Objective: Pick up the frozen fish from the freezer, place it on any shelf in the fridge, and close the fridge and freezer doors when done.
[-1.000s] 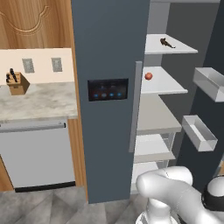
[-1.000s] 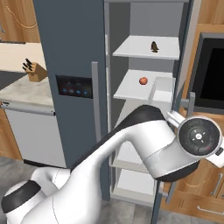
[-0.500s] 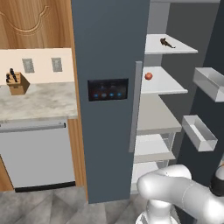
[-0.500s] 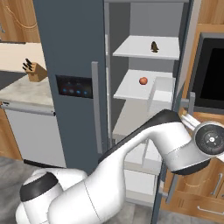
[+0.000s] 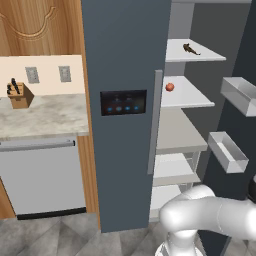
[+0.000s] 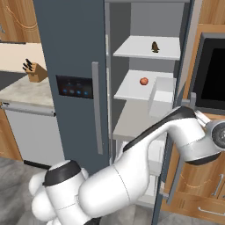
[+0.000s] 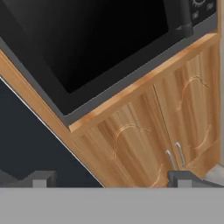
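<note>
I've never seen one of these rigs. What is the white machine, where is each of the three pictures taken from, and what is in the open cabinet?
The white machine is a robot arm on a base that can drive, in a rendered kitchen. Two pictures come from cameras on the base, behind the arm to its left and right, so they show one scene from two sides. The third comes from a camera on the hand, looking along the gripper; its two dark fingertips stand apart with nothing between them, and it faces a black oven and wooden cabinet doors.

The tall slate-blue unit has two halves. The freezer door, with the black panel, is shut. The fridge stands open, its door swung out. On its top shelf lies the fish; a small red fruit sits on the shelf below.
</note>
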You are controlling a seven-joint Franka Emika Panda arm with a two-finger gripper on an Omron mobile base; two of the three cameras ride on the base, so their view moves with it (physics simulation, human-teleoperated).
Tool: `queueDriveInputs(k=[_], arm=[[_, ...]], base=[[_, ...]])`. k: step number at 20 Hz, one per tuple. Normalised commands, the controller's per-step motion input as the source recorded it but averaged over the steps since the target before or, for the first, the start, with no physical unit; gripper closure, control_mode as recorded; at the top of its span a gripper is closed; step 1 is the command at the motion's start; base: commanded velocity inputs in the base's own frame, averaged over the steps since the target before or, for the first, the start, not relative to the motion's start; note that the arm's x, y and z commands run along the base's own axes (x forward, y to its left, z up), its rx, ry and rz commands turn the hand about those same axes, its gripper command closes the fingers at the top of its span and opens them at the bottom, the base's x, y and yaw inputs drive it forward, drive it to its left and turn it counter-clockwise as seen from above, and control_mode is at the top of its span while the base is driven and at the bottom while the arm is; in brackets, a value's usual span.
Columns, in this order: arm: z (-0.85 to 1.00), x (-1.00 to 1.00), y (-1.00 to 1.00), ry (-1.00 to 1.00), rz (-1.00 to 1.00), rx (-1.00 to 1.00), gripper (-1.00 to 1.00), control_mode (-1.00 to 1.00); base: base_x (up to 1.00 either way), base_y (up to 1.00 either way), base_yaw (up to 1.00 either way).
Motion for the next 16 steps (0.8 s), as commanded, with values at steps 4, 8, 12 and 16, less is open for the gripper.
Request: queueDriveInputs(k=[4,8,12,16], arm=[[-0.21,0.5,-0.26,-0.12,0.11,0.06,-1.0,-1.0],[-0.14,0.53,-0.18,-0.14,0.15,0.03,-1.0,-1.0],[-0.05,0.49,0.17,-0.14,0.14,0.04,-1.0,-1.0],[0.0,0.2,1.0,-0.19,0.12,0.0,-1.0,-1.0]], base=[[0.0,0.0,0.0],[0.0,0.0,0.0],[0.0,0.0,0.0],[0.0,0.0,0.0]])
